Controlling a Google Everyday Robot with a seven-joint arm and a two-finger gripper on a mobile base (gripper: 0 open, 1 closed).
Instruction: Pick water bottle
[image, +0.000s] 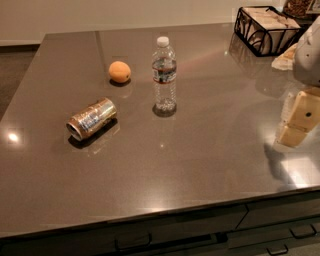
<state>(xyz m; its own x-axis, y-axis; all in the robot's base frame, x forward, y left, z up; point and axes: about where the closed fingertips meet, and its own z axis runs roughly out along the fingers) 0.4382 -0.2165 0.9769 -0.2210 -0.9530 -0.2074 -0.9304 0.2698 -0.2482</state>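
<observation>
The water bottle (164, 73) stands upright near the middle of the grey countertop (200, 150). It is clear ribbed plastic with a white cap and a dark label band. My gripper (298, 120) hangs at the right edge of the view above the counter, well to the right of the bottle and a little nearer to me, holding nothing.
A shiny metallic can (91, 118) lies on its side left of the bottle. An orange (119, 72) sits behind it. A black wire basket (266, 30) with napkins stands at the back right corner. Drawers (150, 240) run under the counter's front edge.
</observation>
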